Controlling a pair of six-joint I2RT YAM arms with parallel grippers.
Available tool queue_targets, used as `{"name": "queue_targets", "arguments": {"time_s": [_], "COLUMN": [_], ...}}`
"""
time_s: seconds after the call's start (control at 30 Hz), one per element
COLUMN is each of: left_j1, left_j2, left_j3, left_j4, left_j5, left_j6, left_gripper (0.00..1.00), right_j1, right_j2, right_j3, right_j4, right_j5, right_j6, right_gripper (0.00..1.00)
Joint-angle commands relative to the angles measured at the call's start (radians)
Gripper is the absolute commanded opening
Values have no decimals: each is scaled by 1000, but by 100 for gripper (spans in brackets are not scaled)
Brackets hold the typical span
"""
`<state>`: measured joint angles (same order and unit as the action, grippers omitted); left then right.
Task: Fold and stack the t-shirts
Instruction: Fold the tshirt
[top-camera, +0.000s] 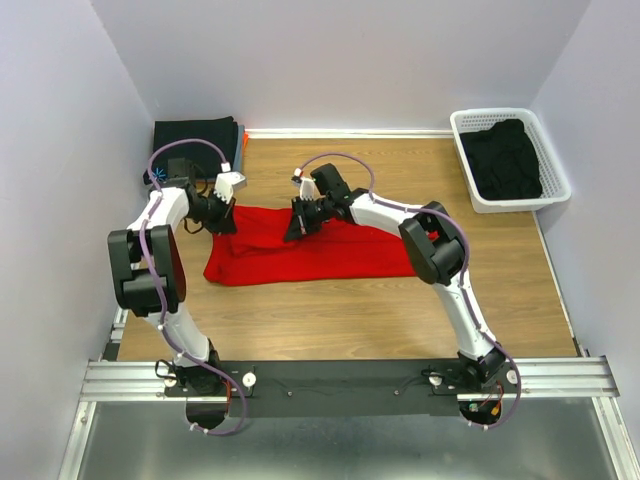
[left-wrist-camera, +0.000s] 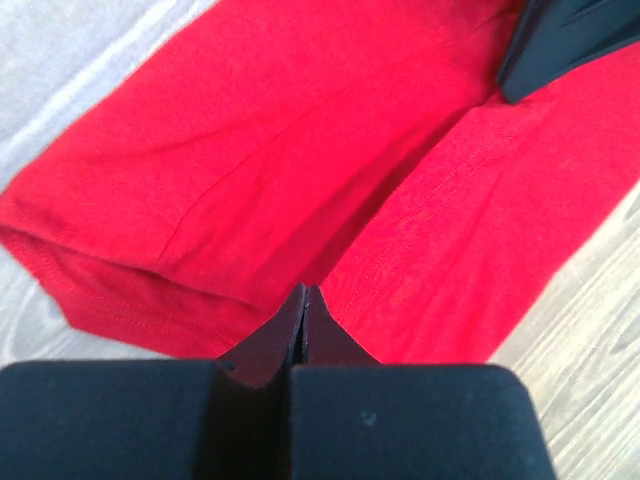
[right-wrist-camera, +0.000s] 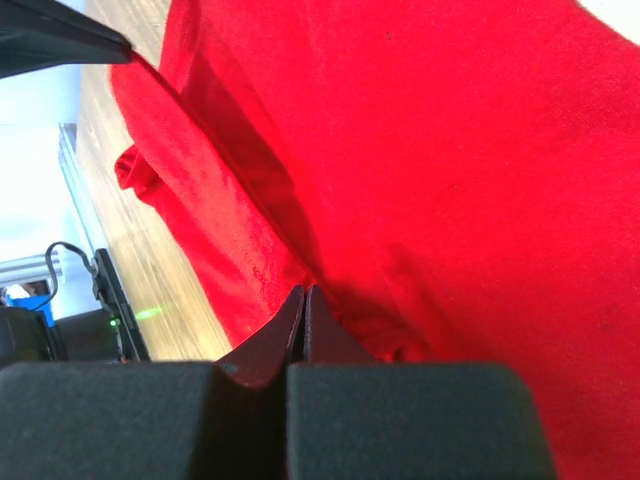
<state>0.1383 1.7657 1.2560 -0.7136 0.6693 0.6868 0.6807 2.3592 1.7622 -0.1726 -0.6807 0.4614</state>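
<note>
**A:** Jaws first. How do they stand?

**B:** Both pairs are clenched. The left jaws pinch the red t-shirt (top-camera: 310, 255) at its far left corner. From the left wrist, the tips meet on a crease in the red cloth. The right jaws nip the same shirt at a fold well in from its far edge, nearer the middle, and the cloth puckers where the tips meet.

**A:** And how does the shirt lie?

**B:** Across the middle of the worktop (top-camera: 400, 320), long side running left to right, lapped over itself in layers. A hemmed sleeve shows at the left end.

**A:** How are the arms placed?

**B:** The left arm (top-camera: 150, 250) bends in from the left and the right arm (top-camera: 440, 250) from the right. Both wrists are over the shirt's far edge, near each other.

**A:** What about the rest?

**B:** The black t-shirts (top-camera: 505, 160) lie crumpled in a white basket (top-camera: 520, 204) at the far right corner, well apart from the red one. A folded black pile (top-camera: 195, 138) sits in the far left corner.
</note>
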Motion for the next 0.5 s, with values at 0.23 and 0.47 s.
{"name": "queue_targets", "arguments": {"time_s": [0.23, 0.47], "left_j1": [-6, -25], "left_j2": [28, -75], "left_j3": [37, 34], "left_j4": [45, 34], "left_j5": [-43, -88], "left_j6": [-38, -78], "left_gripper": [30, 34], "right_j1": [-85, -286], "right_j2": [-175, -301], "right_j3": [-44, -87], "right_j4": [-73, -329], "right_j5": [15, 47], "right_j6": [-171, -444], "right_gripper": [62, 61]}}
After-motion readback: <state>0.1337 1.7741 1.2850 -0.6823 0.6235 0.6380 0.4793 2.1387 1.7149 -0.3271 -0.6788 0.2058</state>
